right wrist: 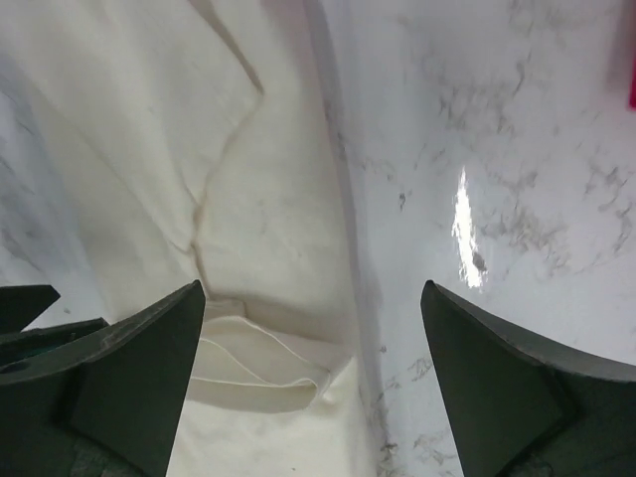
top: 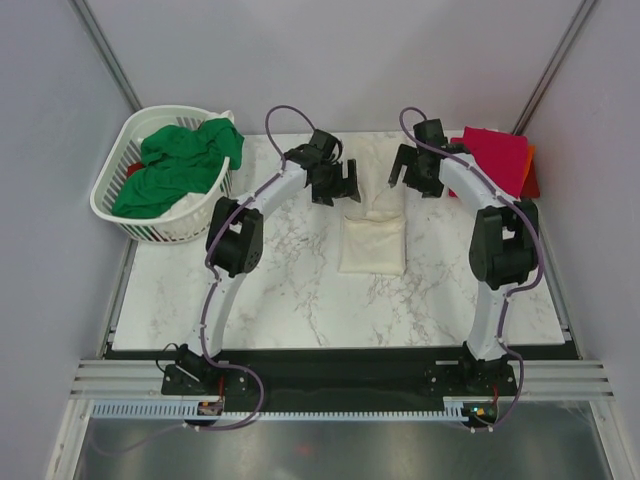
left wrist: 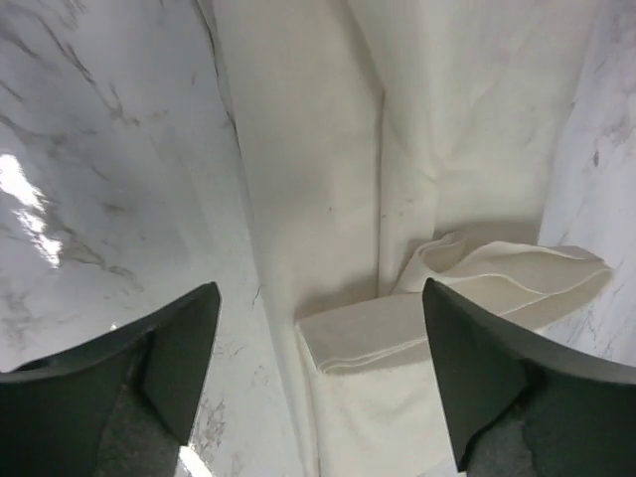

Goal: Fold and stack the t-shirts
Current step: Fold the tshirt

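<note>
Left pincer (left wrist: 320, 290) and right pincer (right wrist: 313, 288) both gape wide, holding nothing; the soft cream-white cloth t-shirt (top: 372, 243) lies half-folded just beneath them. Best pinch matching corners together, keeping that fold square.

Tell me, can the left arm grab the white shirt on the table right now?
Probably yes. The left gripper hangs open just above the cream-white shirt, at its left edge, with nothing between them. The right gripper is open on the other side and doesn't block it.
</note>
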`<act>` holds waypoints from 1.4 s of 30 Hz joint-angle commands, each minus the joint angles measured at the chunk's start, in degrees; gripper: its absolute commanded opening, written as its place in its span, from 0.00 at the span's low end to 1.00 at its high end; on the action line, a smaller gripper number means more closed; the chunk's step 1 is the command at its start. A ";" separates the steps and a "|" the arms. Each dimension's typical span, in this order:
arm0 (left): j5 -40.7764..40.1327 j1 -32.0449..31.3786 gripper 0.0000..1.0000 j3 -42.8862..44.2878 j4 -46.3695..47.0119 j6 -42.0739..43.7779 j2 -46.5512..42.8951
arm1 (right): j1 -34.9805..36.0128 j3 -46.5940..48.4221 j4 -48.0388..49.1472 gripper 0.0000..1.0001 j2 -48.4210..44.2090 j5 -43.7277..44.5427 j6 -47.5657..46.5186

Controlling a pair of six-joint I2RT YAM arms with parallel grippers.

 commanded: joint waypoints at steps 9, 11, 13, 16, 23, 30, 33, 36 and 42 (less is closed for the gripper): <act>-10.06 -2.27 0.78 -7.39 -2.68 2.97 -21.38 | -0.17 -16.04 9.35 0.40 -23.34 -12.84 -2.74; -9.80 -5.94 0.65 -11.19 -1.98 2.35 -23.33 | -0.35 -19.68 12.16 0.11 -23.98 -15.95 -1.86; -9.54 -8.77 0.60 -15.93 -0.75 1.03 -25.09 | -0.35 -23.71 14.36 0.00 -22.76 -20.94 -1.16; -11.02 -13.87 0.55 -20.16 1.89 -0.37 -25.45 | -0.35 -26.37 18.67 0.00 -18.91 -25.53 0.95; -14.72 -16.87 0.47 -25.53 4.53 -3.10 -21.06 | -0.52 -23.31 22.37 0.00 -8.53 -30.37 -0.80; -14.72 -16.87 0.42 -31.07 6.90 -3.46 -16.58 | -2.80 -15.14 22.90 0.00 4.64 -34.41 -1.95; -14.72 -16.87 0.42 -33.26 7.69 -3.37 -16.40 | -4.82 -11.98 24.04 0.00 8.60 -37.65 -1.69; -14.81 -16.95 0.42 -35.02 8.57 -3.63 -16.48 | -5.27 -8.38 25.36 0.03 11.07 -43.09 -1.33; -13.93 -16.87 0.40 -35.91 9.10 -3.63 -17.01 | -6.49 -2.57 25.10 0.40 12.31 -45.41 0.24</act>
